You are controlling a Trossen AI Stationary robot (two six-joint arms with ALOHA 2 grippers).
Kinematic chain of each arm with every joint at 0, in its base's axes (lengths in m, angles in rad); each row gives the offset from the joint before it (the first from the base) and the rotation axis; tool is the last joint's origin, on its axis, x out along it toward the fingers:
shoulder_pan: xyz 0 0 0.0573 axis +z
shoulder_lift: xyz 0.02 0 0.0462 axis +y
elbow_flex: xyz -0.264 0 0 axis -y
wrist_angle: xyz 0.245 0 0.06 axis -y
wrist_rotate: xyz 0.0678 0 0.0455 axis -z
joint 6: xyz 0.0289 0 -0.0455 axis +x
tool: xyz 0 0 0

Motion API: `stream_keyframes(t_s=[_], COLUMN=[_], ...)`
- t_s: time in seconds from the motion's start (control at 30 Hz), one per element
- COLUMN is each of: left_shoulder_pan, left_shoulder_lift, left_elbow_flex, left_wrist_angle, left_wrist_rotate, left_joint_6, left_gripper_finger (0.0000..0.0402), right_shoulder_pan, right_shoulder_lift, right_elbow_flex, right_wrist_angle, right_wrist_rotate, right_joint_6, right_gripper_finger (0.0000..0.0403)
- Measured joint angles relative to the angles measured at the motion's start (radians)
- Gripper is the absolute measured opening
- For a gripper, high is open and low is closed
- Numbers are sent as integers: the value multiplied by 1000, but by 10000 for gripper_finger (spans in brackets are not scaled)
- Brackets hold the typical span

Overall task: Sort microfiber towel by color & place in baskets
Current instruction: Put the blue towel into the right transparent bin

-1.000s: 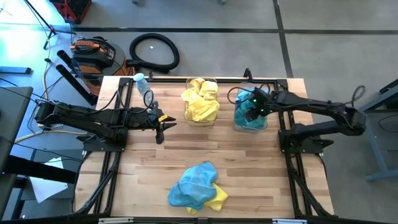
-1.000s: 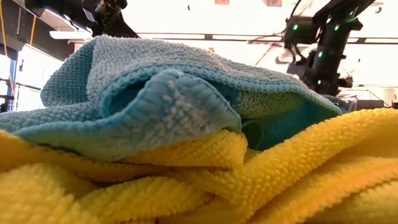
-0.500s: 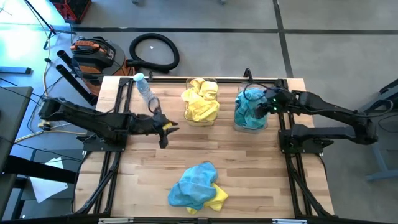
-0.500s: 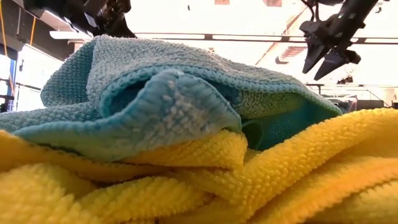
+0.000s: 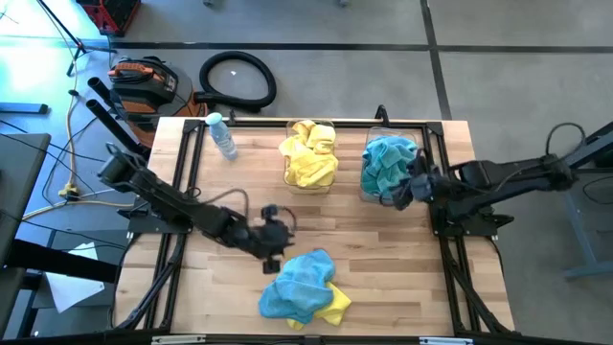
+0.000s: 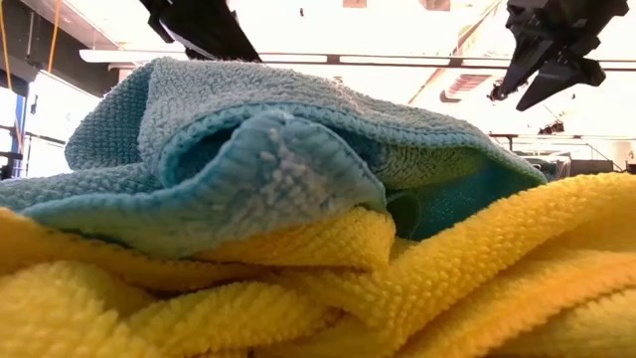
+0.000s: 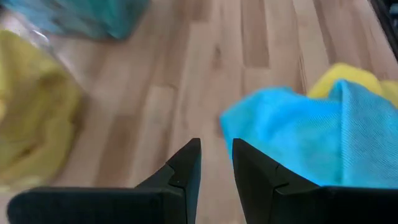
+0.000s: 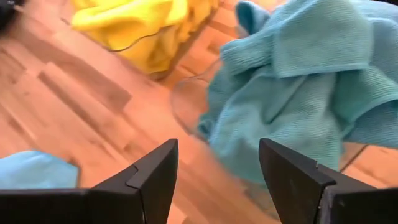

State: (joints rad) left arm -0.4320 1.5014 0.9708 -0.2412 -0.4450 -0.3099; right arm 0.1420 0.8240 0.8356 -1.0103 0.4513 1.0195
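A teal-blue towel (image 5: 297, 278) lies crumpled on a yellow towel (image 5: 335, 305) near the table's near edge; in the low view the teal towel (image 6: 248, 149) rests on the yellow one (image 6: 397, 288). My left gripper (image 5: 271, 259) hovers just left of this pile, open by a narrow gap (image 7: 216, 152), with the teal towel's edge (image 7: 273, 124) right ahead. My right gripper (image 5: 407, 190) is open and empty (image 8: 217, 168), at the near right corner of the basket (image 5: 369, 134) that holds teal towels (image 8: 298, 81). The other basket (image 5: 330, 125) holds yellow towels (image 5: 308, 153).
A small clear bottle with a blue cap (image 5: 222, 134) lies near the far left corner. Both baskets stand side by side at the far middle. Bare wood (image 5: 383, 268) stretches between the baskets and the pile. A black hose ring (image 5: 238, 79) lies on the floor beyond.
My left gripper has swung from the table's left middle toward the near edge and right, arriving beside the towel pile. My right gripper has risen out of the teal basket and drawn back toward the near right; the teal towel stays in the basket.
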Motion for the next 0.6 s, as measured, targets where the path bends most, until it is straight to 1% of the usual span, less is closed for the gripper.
stream_keyframes(t_s=[0.13,0.33,0.43,0.53,0.6], left_shoulder_pan=[-33,-78,-93,-103,-102], left_shoulder_lift=[128,285,340,381,407], left_elbow_flex=[150,310,362,376,376], left_wrist_angle=[-145,-228,-255,-255,-255], left_wrist_rotate=[55,175,227,227,240], left_joint_6=[-62,-109,-134,-143,-181], left_gripper_finger=[78,78,78,78,78], right_shoulder_pan=[133,287,352,412,448], right_shoulder_lift=[23,122,185,244,276], right_elbow_flex=[-1,0,-1,-1,-1], right_wrist_angle=[2,7,26,83,134], right_wrist_rotate=[65,101,107,126,142], right_joint_6=[98,216,270,292,293], right_gripper_finger=[220,220,220,220,220])
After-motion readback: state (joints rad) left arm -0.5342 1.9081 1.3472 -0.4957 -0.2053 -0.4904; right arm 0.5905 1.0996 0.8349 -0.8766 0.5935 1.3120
